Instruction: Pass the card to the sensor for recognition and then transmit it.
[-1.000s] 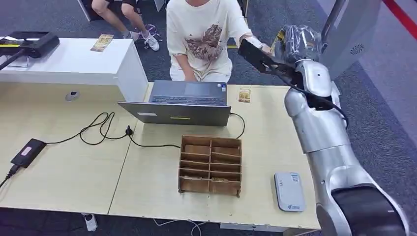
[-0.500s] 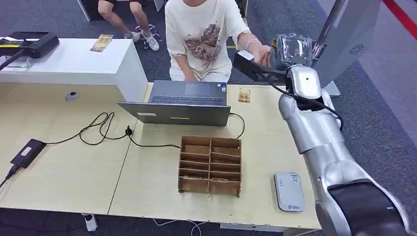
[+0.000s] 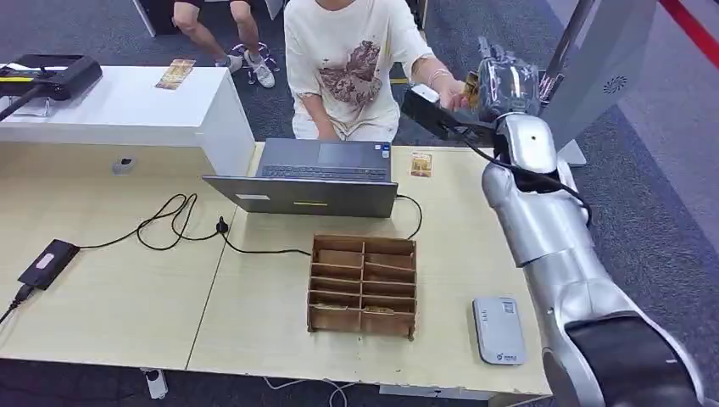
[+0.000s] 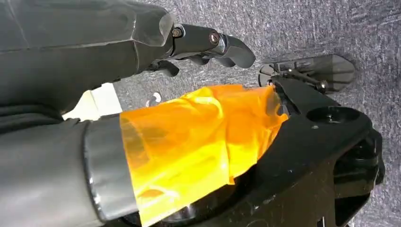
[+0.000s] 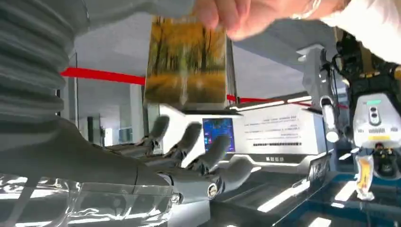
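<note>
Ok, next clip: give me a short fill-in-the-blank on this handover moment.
1. The autumn-forest picture card is held by the ____ hand.
2. The robot's right hand has its fingers ____.
3. The open grey laptop sits beyond the wooden ____ box.
4. The white card reader lies on the ____.

Missing: person's; apart; compartment; table

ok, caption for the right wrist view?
Person's hand holds a card just above the open robot hand.

Head view looks down on the table (image 3: 254, 314); wrist views sit close behind hands.
</note>
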Tool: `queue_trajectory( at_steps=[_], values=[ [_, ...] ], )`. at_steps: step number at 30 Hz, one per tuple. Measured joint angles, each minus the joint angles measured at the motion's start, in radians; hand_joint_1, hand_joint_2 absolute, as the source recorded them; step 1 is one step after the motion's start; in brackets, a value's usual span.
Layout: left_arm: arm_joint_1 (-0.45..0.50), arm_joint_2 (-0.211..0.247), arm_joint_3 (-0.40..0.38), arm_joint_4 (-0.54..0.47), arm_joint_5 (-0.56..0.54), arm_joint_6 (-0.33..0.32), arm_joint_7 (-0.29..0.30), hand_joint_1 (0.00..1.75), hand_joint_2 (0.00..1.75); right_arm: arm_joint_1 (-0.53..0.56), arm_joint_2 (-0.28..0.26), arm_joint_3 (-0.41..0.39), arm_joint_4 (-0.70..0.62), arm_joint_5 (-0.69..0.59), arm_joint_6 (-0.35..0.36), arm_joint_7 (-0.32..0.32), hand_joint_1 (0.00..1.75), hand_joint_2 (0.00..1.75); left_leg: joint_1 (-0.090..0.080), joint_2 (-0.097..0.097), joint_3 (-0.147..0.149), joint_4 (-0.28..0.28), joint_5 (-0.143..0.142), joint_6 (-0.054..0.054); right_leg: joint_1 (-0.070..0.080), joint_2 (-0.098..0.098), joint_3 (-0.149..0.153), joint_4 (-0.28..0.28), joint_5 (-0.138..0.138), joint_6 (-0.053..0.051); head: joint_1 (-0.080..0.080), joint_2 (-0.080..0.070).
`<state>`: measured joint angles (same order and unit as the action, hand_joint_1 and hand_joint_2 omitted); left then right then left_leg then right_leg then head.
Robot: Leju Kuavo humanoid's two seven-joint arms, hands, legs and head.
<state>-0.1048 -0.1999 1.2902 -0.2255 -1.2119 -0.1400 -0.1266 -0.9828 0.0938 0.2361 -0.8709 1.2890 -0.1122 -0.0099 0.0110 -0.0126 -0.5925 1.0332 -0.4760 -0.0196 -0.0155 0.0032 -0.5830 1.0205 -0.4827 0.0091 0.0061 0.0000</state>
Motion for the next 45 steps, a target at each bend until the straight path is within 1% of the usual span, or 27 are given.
queue_trajectory(
  at_steps=[4,7,13,16,18,22,26,29,31,32,35,36,38,39,40,42,43,45],
  values=[
    [0.000,0.000,0.000,0.000,0.002,0.002,0.002,0.00,0.00,0.017,0.000,-0.012,-0.038,-0.004,-0.008,0.002,0.00,1.75,0.000,0.000,0.000,0.000,0.000,0.000,0.000,0.000,0.000,0.000,0.000,0.000,0.000,0.000],
    [0.000,0.000,0.000,0.000,0.006,0.005,0.006,0.00,0.00,0.059,0.003,-0.035,-0.115,-0.038,-0.039,-0.002,0.00,1.75,0.000,0.000,0.000,0.000,0.000,0.000,0.000,0.000,0.000,0.000,0.000,0.000,0.000,0.000],
    [0.002,0.001,0.001,0.000,0.027,0.024,0.011,0.00,0.00,0.201,0.032,-0.105,-0.412,-0.158,-0.027,-0.050,0.00,1.75,0.000,-0.001,-0.001,0.000,0.000,0.000,0.000,-0.001,-0.001,0.000,0.000,0.000,0.000,0.000],
    [0.003,0.001,0.002,0.000,0.036,0.027,0.013,0.00,0.00,0.277,0.046,-0.113,-0.551,-0.208,-0.021,-0.078,0.00,1.75,0.000,-0.001,-0.001,0.000,-0.001,0.000,0.000,0.000,-0.002,0.000,-0.001,0.000,0.000,0.000],
    [0.003,0.000,0.004,0.000,0.041,0.036,0.015,0.00,0.00,0.328,0.051,-0.115,-0.637,-0.268,-0.010,-0.102,0.00,1.75,0.000,-0.001,-0.001,0.000,-0.001,0.000,0.000,0.000,-0.001,-0.001,-0.001,0.000,0.000,0.000],
    [0.004,0.000,0.009,0.000,0.048,0.045,0.015,0.00,0.00,0.416,0.051,-0.116,-0.765,-0.367,-0.004,-0.135,0.00,1.75,0.000,-0.001,-0.002,0.000,-0.001,0.000,0.000,0.000,-0.001,-0.001,-0.001,0.000,-0.001,0.000],
    [0.004,0.000,0.010,0.000,0.050,0.046,0.015,0.00,0.00,0.469,0.051,-0.117,-0.846,-0.390,-0.005,-0.143,0.00,1.75,0.000,0.000,-0.002,0.000,-0.001,0.000,0.000,0.000,-0.001,-0.001,-0.001,0.000,0.000,0.000],
    [0.004,0.000,0.010,0.000,0.052,0.046,0.015,0.00,0.00,0.477,0.051,-0.118,-0.872,-0.395,-0.005,-0.144,0.00,1.75,0.000,0.000,-0.002,0.000,-0.001,0.000,0.000,0.000,-0.002,-0.001,-0.001,0.000,0.000,0.000],
    [0.004,0.000,0.011,0.000,0.059,0.047,0.015,0.00,0.00,0.486,0.051,-0.119,-0.891,-0.448,-0.003,-0.163,0.00,1.75,0.000,0.000,-0.001,0.000,-0.001,0.000,0.000,0.000,-0.002,-0.001,-0.001,0.000,0.000,0.000],
    [0.004,0.000,0.013,0.000,0.066,0.047,0.015,0.00,0.00,0.504,0.051,-0.120,-0.910,-0.497,0.002,-0.178,0.00,1.75,0.000,-0.001,-0.001,0.000,-0.001,0.000,0.000,-0.001,-0.001,-0.001,-0.001,0.000,0.000,0.000],
    [0.005,-0.002,0.022,0.000,0.081,0.053,0.017,0.00,0.00,0.583,0.051,-0.122,-0.972,-0.687,0.054,-0.226,0.00,1.75,0.000,-0.001,-0.002,0.000,-0.001,0.000,0.000,-0.001,-0.002,-0.001,-0.001,0.000,0.000,0.000],
    [0.005,-0.002,0.026,0.000,0.085,0.053,0.017,0.00,0.00,0.612,0.048,-0.126,-0.991,-0.769,0.085,-0.245,0.00,1.75,0.000,-0.001,-0.002,0.000,-0.002,0.000,0.000,-0.001,-0.001,-0.001,-0.002,0.000,0.000,0.000],
    [0.006,-0.003,0.033,0.000,0.095,0.054,0.016,0.00,0.00,0.675,0.031,-0.135,-1.008,-0.922,0.161,-0.276,0.00,1.75,0.000,-0.001,-0.001,0.000,-0.002,0.000,0.000,-0.001,-0.002,-0.001,-0.002,0.000,0.000,0.000],
    [0.007,-0.005,0.039,0.000,0.124,0.051,0.009,0.00,0.00,0.714,0.016,-0.142,-1.007,-1.008,0.213,-0.292,0.00,1.75,0.000,-0.001,-0.002,0.000,-0.002,0.000,0.000,-0.001,-0.001,-0.002,-0.002,0.000,0.000,0.000],
    [0.007,-0.007,0.057,0.000,0.177,0.045,-0.007,0.00,0.00,0.752,-0.002,-0.149,-1.006,-1.081,0.262,-0.309,0.00,1.75,0.000,-0.001,-0.002,0.000,-0.002,0.000,0.000,-0.002,-0.001,-0.002,-0.003,0.000,0.000,0.000],
    [0.005,-0.014,0.105,0.000,0.262,0.046,-0.047,0.00,0.00,0.850,-0.033,-0.165,-1.006,-1.168,0.319,-0.353,0.00,1.75,0.000,-0.003,-0.001,0.000,-0.003,0.002,0.000,-0.004,0.001,-0.003,-0.004,0.001,0.000,0.000],
    [0.004,-0.018,0.129,0.000,0.276,0.052,-0.063,0.00,0.00,0.917,-0.043,-0.174,-1.007,-1.196,0.337,-0.375,0.00,1.75,0.000,-0.004,-0.001,0.000,-0.004,0.002,0.000,-0.005,0.002,-0.004,-0.005,0.002,0.000,0.000],
    [0.006,-0.023,0.154,0.000,0.285,0.056,-0.075,0.00,0.00,1.035,-0.052,-0.195,-1.012,-1.241,0.377,-0.412,0.00,1.75,0.000,-0.004,-0.001,0.000,-0.005,0.002,0.000,-0.005,0.002,-0.004,-0.005,0.002,0.000,0.000]
  ],
)
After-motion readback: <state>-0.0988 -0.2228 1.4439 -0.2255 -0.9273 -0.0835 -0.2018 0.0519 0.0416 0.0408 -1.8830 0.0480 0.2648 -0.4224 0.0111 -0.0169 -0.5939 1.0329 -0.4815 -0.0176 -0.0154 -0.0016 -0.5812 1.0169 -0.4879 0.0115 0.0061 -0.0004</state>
